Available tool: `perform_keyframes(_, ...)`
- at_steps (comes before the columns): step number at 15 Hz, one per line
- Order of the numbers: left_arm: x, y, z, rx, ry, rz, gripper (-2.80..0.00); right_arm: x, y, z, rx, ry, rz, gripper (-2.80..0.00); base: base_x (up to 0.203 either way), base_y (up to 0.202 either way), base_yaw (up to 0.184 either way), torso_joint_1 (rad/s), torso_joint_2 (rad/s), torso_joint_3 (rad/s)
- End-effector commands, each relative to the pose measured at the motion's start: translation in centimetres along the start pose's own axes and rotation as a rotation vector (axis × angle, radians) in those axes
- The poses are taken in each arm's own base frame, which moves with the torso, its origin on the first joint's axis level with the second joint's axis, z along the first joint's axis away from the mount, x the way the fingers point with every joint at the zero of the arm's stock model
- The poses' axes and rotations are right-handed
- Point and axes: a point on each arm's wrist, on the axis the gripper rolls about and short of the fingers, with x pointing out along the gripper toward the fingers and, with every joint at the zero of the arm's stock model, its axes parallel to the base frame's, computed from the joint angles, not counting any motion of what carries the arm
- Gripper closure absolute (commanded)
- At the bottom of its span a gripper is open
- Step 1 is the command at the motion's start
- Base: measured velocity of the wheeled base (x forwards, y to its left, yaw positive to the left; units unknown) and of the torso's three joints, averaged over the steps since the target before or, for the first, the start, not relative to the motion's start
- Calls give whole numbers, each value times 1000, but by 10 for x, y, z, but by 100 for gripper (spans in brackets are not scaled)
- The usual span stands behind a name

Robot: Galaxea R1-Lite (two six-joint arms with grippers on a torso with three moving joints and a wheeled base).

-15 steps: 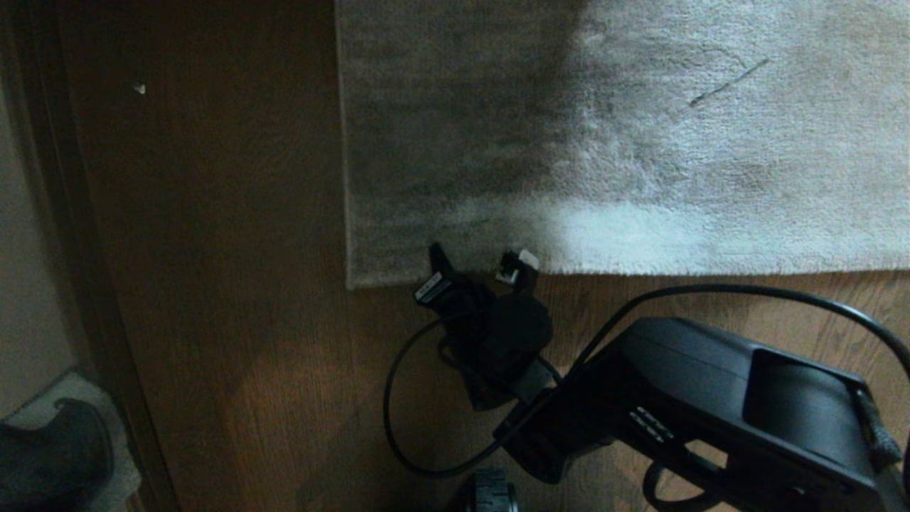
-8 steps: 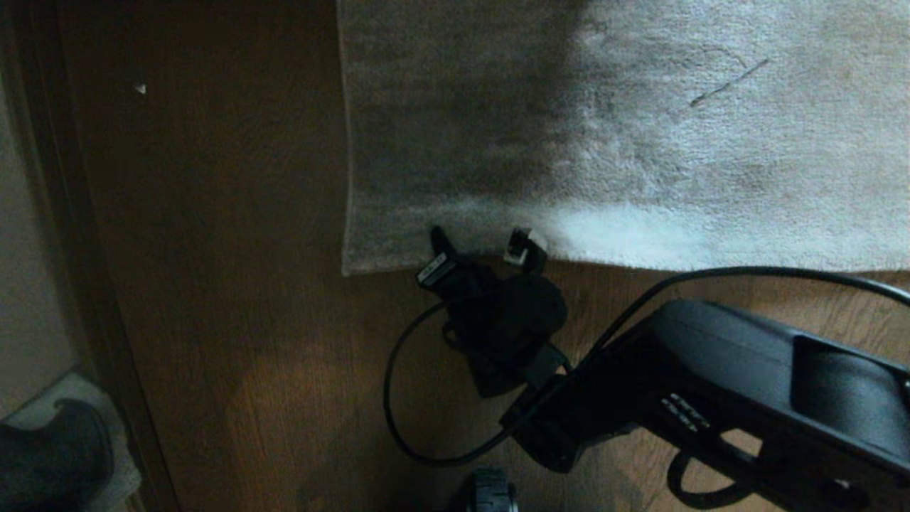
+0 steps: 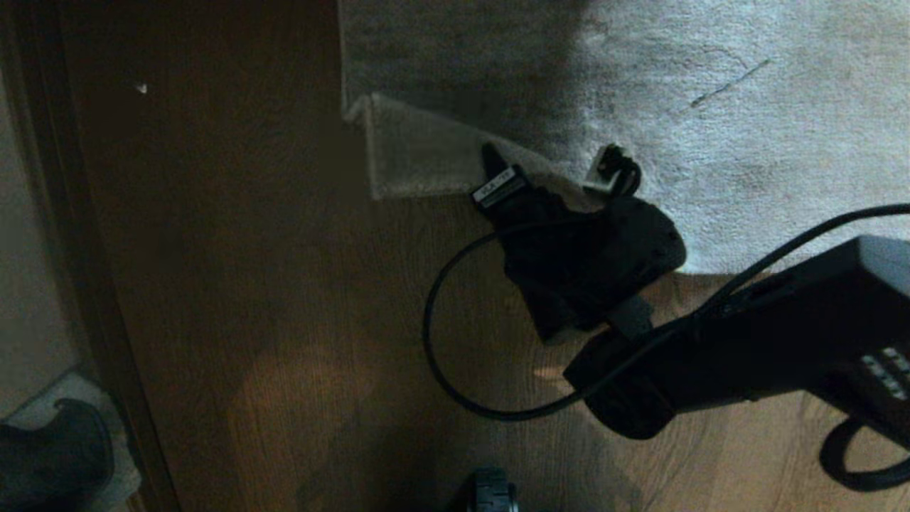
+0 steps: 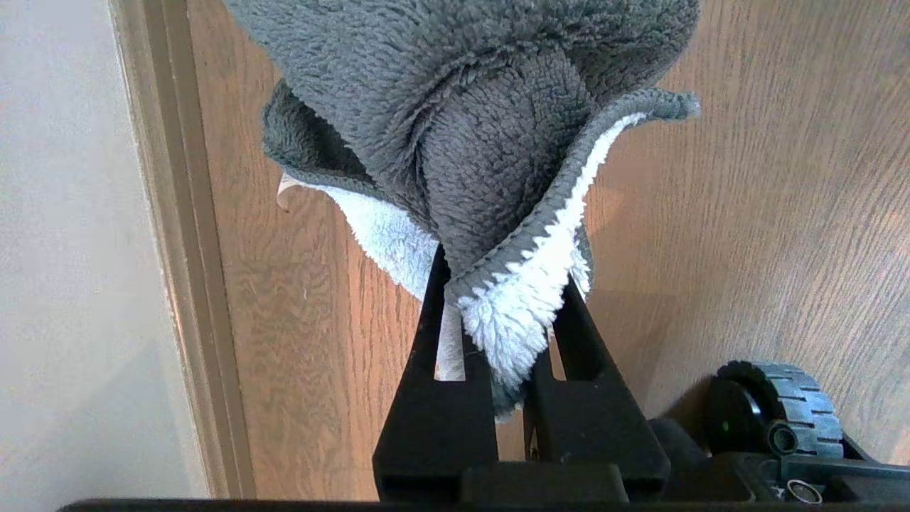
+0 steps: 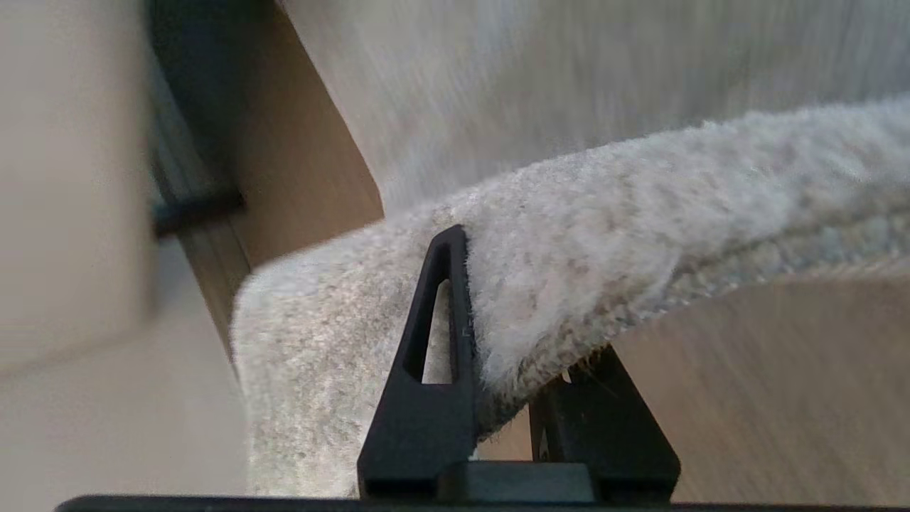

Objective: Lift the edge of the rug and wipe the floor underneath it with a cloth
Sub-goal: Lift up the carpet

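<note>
Now right claw (image 3: 551, 174) clamped on rug (image 3: 711, 142) corner, folded diagonally, left claw (image 4: 508, 313) gripping cloth (image 4: 483, 107).

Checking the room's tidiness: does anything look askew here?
Yes: the rug corner is lifted off the floor, pinched in the right gripper. Deliberate, not damage. The left gripper holds the cloth.

The head camera looks steeply down from above at the floor (image 3: 234, 299) and the rug (image 3: 746, 128) in the upper right of the frame. Each wrist camera sits close behind its fingers: the left faces floor and baseboard (image 4: 178, 249), the right faces the rug's pinched edge, which the head view shares.
</note>
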Motion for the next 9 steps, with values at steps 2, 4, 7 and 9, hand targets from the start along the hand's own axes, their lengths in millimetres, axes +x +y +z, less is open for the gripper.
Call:
perform_keyframes(2, 0, 0, 0, -1, -1, 0, 0, -6, 31, 56, 59, -114, 65, 0, 0, 0, 0, 0, 0, 0)
perform_keyframes(4, 0, 0, 0, -1, -1, 0, 0, -9, 42, 75, 73, -142, 86, 0, 0, 0, 0, 0, 0, 0)
perform_keyframes(7, 0, 0, 0, -1, -1, 0, 0, -12, 54, 97, 83, -172, 103, 0, 0, 0, 0, 0, 0, 0)
perform_keyframes(9, 0, 0, 0, -1, -1, 0, 0, -13, 60, 109, 88, -185, 121, 0, 0, 0, 0, 0, 0, 0)
